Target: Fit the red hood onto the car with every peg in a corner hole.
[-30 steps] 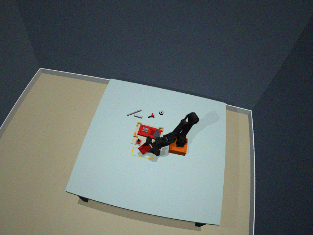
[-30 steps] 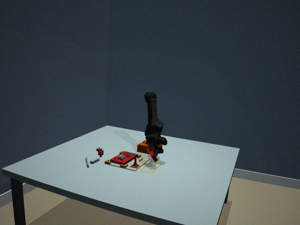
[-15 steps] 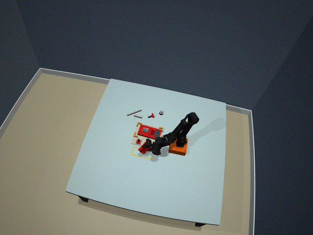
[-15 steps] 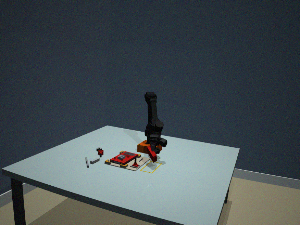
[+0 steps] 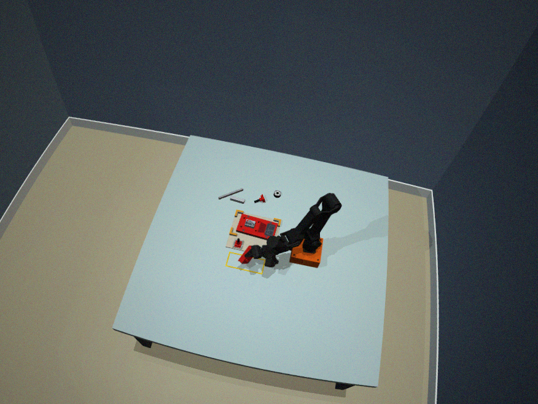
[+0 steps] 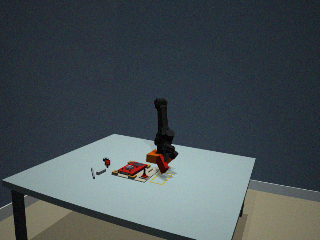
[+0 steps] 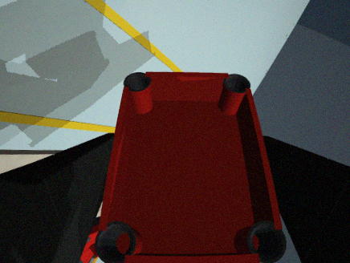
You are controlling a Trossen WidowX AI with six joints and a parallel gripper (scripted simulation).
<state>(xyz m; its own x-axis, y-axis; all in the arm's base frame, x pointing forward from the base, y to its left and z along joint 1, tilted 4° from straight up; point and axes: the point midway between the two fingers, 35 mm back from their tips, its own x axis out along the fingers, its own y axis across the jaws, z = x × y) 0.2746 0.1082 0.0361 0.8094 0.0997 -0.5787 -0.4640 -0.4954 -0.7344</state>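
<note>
Up above the yellow outlined box [image 6: 160, 178] on the pale blue bench [image 6: 196, 185], the black pincer [image 6: 165, 158] squeezes the red hollow car hood [image 6: 162, 164], tilted, with its four corner holes showing.

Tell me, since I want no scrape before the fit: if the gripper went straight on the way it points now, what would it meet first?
Likely the table, near the yellow outline. The gripper points steeply down, shut on the hood, whose lower edge would touch first. Depth is unclear.
</note>
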